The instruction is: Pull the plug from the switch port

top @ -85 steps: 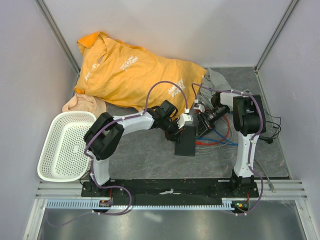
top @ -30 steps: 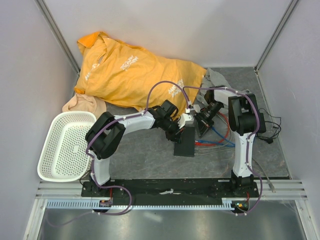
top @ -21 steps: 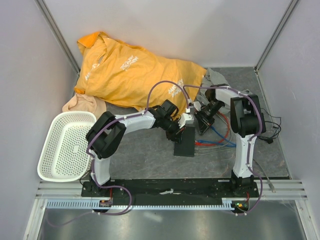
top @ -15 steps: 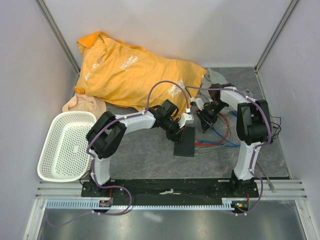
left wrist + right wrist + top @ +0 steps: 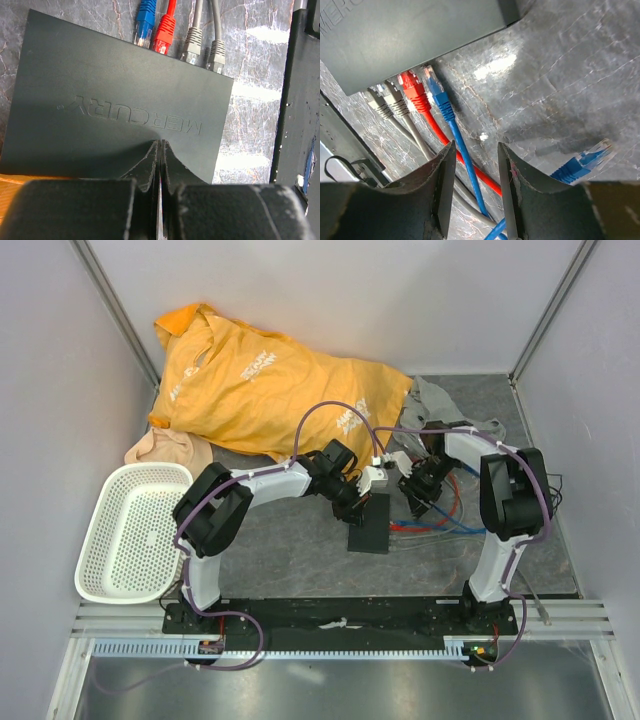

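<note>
The blue plug [image 5: 434, 84] lies just beyond the parted right fingers [image 5: 440, 200] (gripping nothing); left fingers [image 5: 147, 170] clenched atop the switch [image 5: 100, 75].

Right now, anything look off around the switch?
Yes: the blue plug lies just outside the switch edge, clear tip exposed, while the red plug and grey plugs look seated. A second blue plug lies loose nearby.

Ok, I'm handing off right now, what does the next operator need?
Left gripper: shut, tips down on the switch, seemingly pinning it.
Right gripper: open, empty, jaws either side of the blue cable.
Done: blue plug looks pulled clear of the switch edge.
Red plug and two grey plugs sit in their ports.
To do: confirm blue is out, then retract both arms.
</note>
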